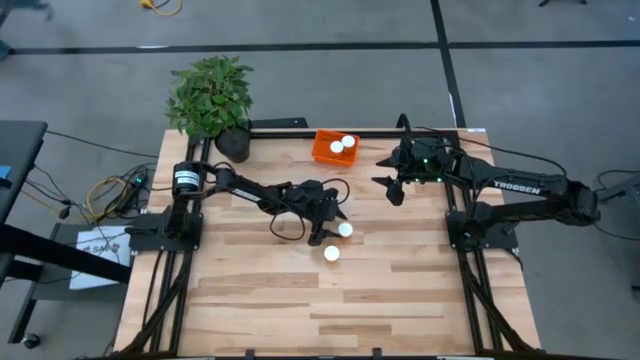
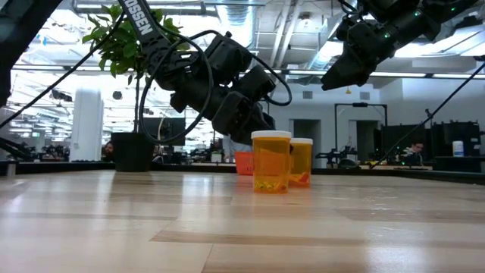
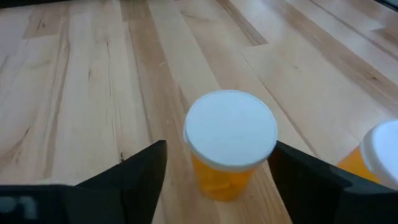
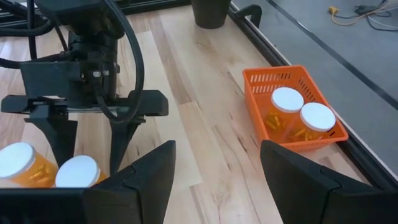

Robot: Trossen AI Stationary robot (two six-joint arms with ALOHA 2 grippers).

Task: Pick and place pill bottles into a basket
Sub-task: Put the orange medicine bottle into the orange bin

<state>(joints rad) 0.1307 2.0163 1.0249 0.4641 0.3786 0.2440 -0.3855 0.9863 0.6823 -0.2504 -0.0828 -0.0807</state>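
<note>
Two pill bottles (image 1: 338,241) upright mid-surface, close together; two more already in the orange basket (image 1: 325,152) at the far edge. Left gripper (image 1: 322,228) just above the nearer pair, fingers apart either side of one cap – lined up to grasp. Right gripper (image 1: 390,187) raised beside the basket, fingers apart – apparently waiting. Pale planked wooden surface (image 1: 250,300); potted plant (image 1: 212,98) at a far corner, open office hall beyond
</note>
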